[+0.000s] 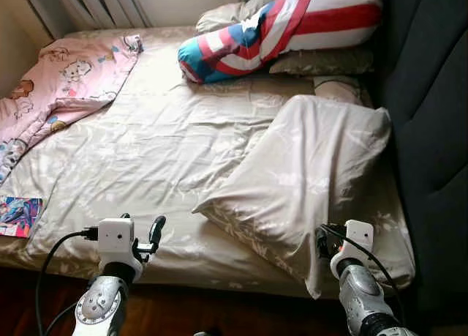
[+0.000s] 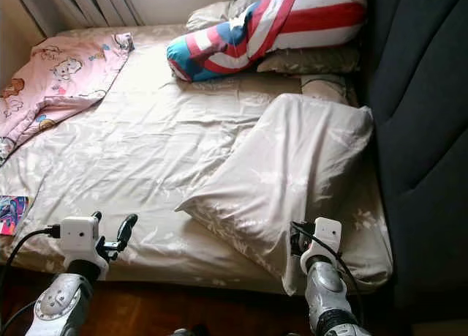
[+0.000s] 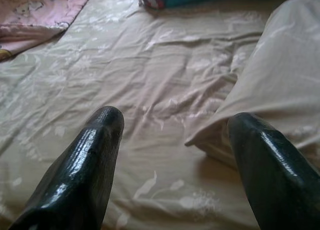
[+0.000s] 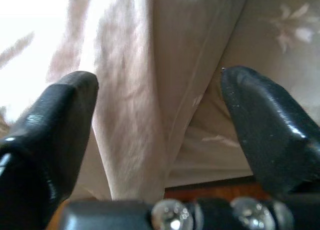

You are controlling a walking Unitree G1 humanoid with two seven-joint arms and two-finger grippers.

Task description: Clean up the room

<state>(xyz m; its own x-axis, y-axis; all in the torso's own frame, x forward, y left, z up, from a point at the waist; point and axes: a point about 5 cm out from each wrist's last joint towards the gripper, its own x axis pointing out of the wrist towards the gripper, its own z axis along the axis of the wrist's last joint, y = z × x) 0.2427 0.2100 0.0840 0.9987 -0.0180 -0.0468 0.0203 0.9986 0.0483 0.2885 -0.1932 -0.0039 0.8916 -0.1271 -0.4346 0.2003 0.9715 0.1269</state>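
Down at the bottom of my view are my two wrists, poking out over the near edge of the bed (image 1: 146, 168), so here's the layout from left to right. Far left there's a small colourful book (image 1: 20, 215) lying flat near the bed's edge, and past it a pink cartoon blanket (image 1: 62, 83) bunched along the left side. My left gripper (image 1: 142, 237) hovers over bare sheet with its fingers spread apart and nothing in them; from the left wrist camera the pillow's corner sits just ahead of one fingertip (image 3: 260, 155), not touching it. Up at the headboard end a striped red, white and blue bolster (image 1: 281, 28) lies across the stacked pillows. Then the one that matters: the big beige pillow (image 1: 307, 168) is skewed, long axis running diagonally from the near left corner up toward the dark headboard (image 1: 428, 94), and its near corner droops over the mattress edge. My right gripper (image 4: 160, 120) is right at that drooping corner, fingers wide apart with the fold of fabric hanging between them, not clamped yet as far as I can tell. So my right arm is clearly the nearer one, and I'd guess the next move is closing on that hanging fold and swinging the pillow square against the headboard. Loose pillowcase cloth could slip out, so I'd want a deep bite.
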